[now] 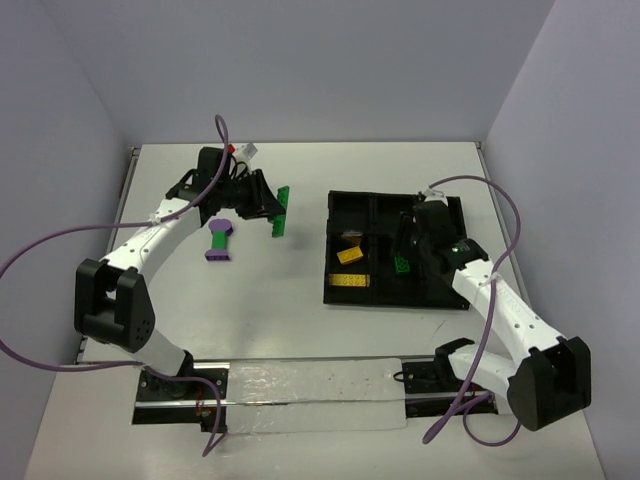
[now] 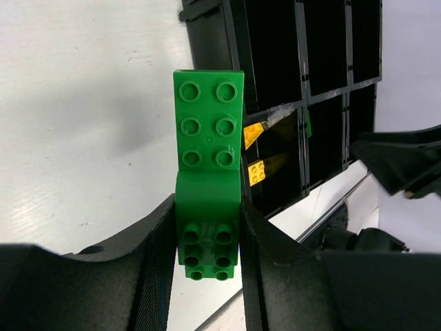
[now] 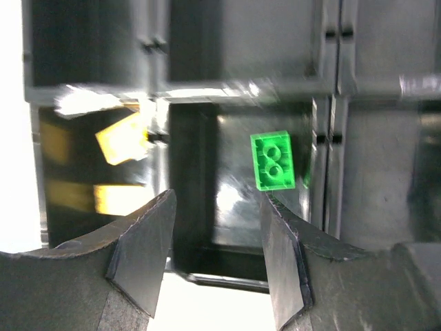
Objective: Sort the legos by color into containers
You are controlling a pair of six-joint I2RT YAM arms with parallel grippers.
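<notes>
**Risk of a clash over the tray, and of a piece gripped only by its end**

We saw the left gripper (image 2: 209, 231) clamped on the lower end of a long green brick (image 2: 209, 131), held above the table to the left of the black tray (image 1: 390, 300). Most of the piece stuck out past the fingers. In our judgement that overhang was the first hazard: a knock or a quick swing could have pivoted it in the pads. It also looked like two parts pressed together, so it might have snapped at the joint.

The right gripper (image 3: 217, 227) hung over the tray with its jaws apart and nothing between them. A small green brick (image 3: 274, 161) lay in the compartment below it. The green load belonged there too, so we thought both arms could have met over one spot unless the right one cleared out.

Yellow bricks (image 1: 350, 267) lay in the compartment just beside the green one. A release slightly to the left would have mixed the colours.

A purple-and-green cluster (image 1: 221, 240) lay on the table near the left arm. Dropped whole, it would have spoiled any compartment. The right wrist view was blurred, so we could not judge the walls exactly.
</notes>
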